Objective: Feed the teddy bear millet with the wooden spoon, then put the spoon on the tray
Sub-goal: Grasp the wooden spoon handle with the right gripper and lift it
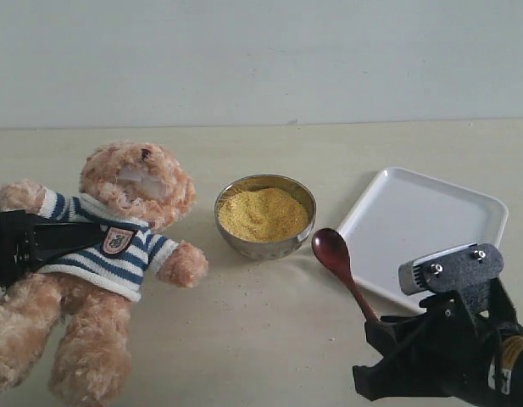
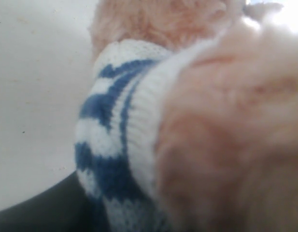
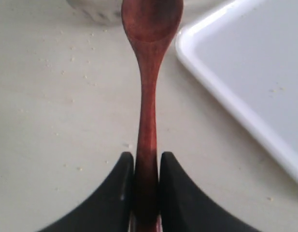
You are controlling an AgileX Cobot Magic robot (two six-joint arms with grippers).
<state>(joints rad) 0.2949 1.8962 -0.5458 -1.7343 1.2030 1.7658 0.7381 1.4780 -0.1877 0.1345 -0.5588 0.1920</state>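
Lower right of the exterior frame: right tool [image 3: 147, 158], both black fingers [image 3: 120, 186] clamped hard against the slim handle of the wooden spoon [image 1: 336, 254], no gap on either side. Handle slanting up and to the left out of the grip, oval end finishing just beside the steel bowl [image 1: 274, 247], in the strip between that bowl and the near left edge of the tray [image 1: 431, 229]. Resting on the desk [image 1: 269, 339] or lifted off it: cannot tell.

Centre of the frame: steel bowl heaped with millet [image 1: 263, 214], yellow and below the rim. Loose grains [image 3: 78, 168] scattered over the desk around the spoon, a few on the tray too. Tray flat and white, right of centre, close to the bowl but apart from it.

Left side of the frame: the teddy bear [image 1: 117, 246] lying on its back, head toward the upper left, legs toward the lower left corner, one paw stretched out toward the bowl without touching it.

Left edge: left tool [image 1: 70, 236], black, laid across the striped sleeve and chest. Close view filled with knitted cuff and fur, one dark finger alongside. Clamped on the bear or only set against it: cannot tell.
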